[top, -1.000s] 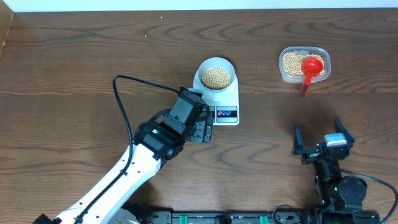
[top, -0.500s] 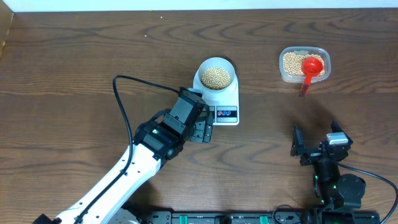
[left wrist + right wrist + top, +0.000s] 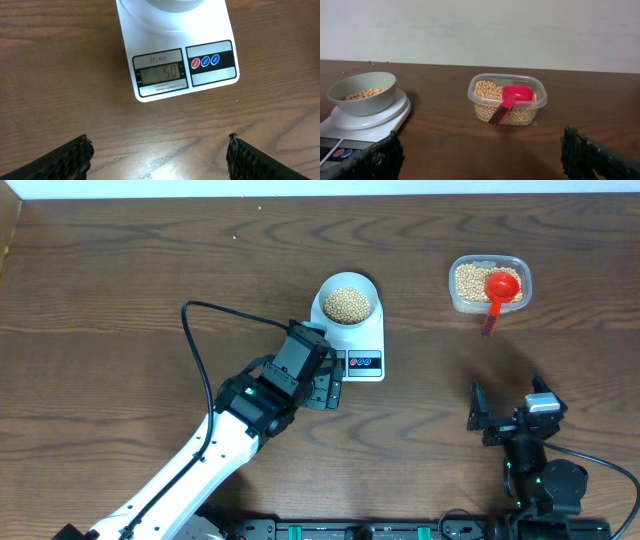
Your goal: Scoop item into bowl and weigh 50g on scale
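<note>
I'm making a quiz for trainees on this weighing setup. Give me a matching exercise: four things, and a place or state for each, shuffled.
1 bowl
2 red scoop
3 scale display
4 right claw

A lying in the clear tub
B reading 50
C sitting on the scale
D open, empty

Pairs: 1-C, 2-A, 3-B, 4-D

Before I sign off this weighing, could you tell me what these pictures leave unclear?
Overhead: the scale has its display hidden by the left gripper.
Left wrist: the bowl is cut off by the top edge, its contents unseen.
Right wrist: the display is cut off at the lower-left corner.
</note>
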Controlling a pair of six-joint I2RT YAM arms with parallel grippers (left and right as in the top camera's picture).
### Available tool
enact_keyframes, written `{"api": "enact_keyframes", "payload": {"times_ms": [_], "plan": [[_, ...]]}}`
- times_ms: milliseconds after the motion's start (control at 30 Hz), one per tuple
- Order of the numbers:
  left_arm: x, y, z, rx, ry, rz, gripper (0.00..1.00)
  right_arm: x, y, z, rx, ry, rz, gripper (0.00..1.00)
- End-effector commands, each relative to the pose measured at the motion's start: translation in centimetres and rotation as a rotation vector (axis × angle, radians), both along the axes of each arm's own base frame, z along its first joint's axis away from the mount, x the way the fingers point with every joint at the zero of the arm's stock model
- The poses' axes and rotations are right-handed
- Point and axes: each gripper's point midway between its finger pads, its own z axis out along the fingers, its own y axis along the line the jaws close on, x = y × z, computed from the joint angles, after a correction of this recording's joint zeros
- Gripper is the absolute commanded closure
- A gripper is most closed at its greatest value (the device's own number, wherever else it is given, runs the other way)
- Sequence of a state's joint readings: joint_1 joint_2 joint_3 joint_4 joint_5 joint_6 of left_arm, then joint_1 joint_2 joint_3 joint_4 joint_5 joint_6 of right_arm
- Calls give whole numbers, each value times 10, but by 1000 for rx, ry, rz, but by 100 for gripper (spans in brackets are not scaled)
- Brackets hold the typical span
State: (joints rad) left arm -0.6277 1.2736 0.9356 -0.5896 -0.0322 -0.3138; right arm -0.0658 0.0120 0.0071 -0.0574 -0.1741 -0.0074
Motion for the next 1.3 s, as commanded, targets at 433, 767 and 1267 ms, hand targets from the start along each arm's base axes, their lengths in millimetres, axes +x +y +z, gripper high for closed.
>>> {"api": "enact_keyframes", "payload": {"times_ms": [433,767,1267], "plan": [[31,16,42,92,-277,-26,2,0,-1,-1,13,3,-8,1],[34,90,78,-60,-490,44,2,0,-1,-1,13,3,-8,1],[-15,148,22,-94,-710,160,2,0,-1,-1,13,3,-8,1]]}}
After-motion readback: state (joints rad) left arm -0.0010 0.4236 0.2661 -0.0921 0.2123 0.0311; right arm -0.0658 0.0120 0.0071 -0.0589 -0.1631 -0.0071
